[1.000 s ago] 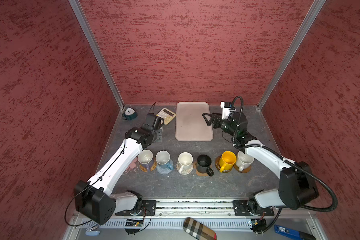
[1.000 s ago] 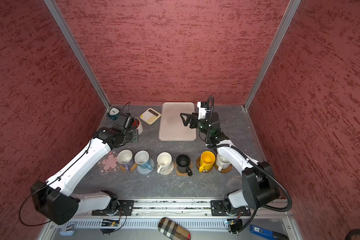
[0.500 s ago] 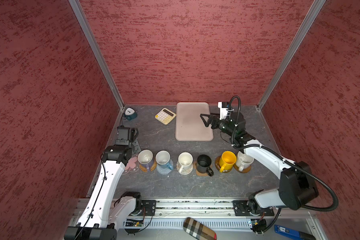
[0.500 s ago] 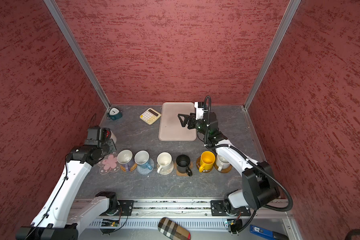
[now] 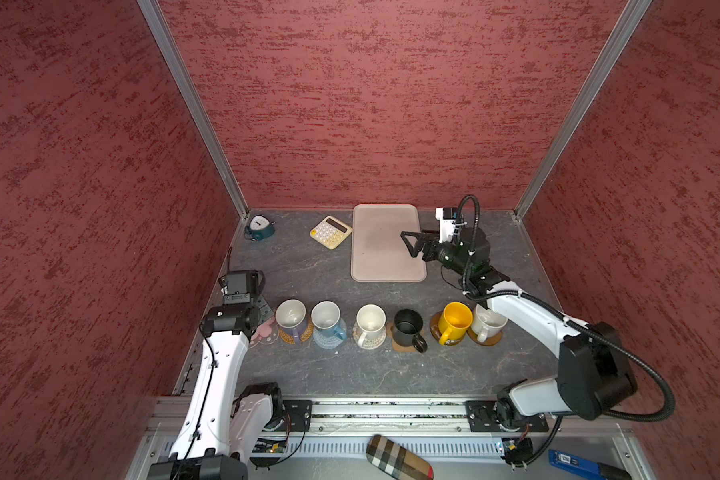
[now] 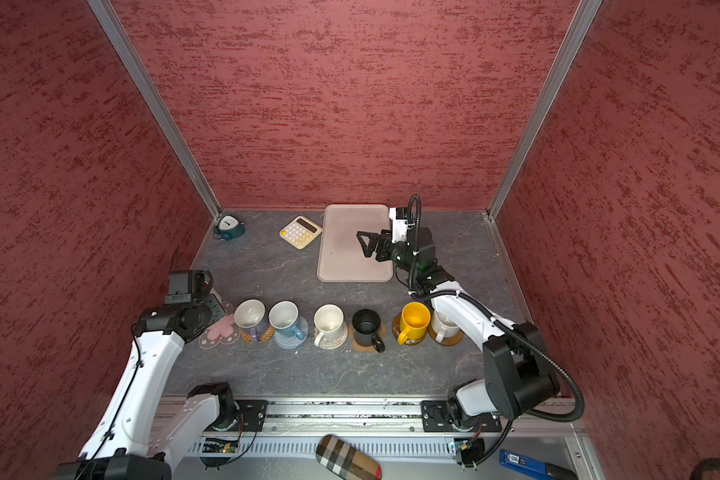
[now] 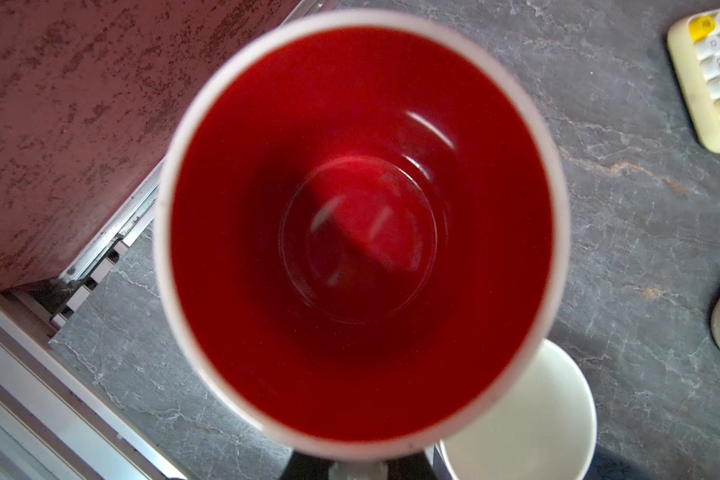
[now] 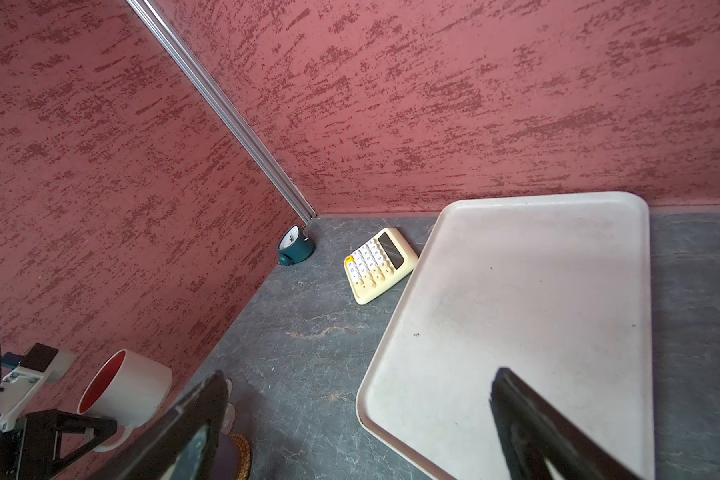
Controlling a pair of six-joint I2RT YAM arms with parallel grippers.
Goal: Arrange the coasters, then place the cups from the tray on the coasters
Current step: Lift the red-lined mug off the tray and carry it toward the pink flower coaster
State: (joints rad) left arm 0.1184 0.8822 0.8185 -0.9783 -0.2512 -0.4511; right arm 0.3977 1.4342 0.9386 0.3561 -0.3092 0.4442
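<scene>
The left gripper is clamped tight on the handle of the red-lined white mug, its black fingers drawn together around it. The right wrist view shows the mug carried tilted, with its mouth turned up toward the left wrist camera, so its glossy red inside fills the left wrist view. In both top views this mug is mostly hidden under the left wrist, well to the left of the tray and nearer the robot's base. It is just on the tray side of the pink flower coaster, and whether its base touches the table cannot be told. The right gripper has its jaws spread wide with nothing between them. It hangs above the right-hand part of the tray, clear of the surface, and points across it toward the yellow calculator lying just beside the tray's left edge. On the near side of the tray, six mugs stand upright in a line, each on one of the coasters. From left to right they are the lavender mug, blue mug, cream mug, black mug, yellow mug and white mug.
</scene>
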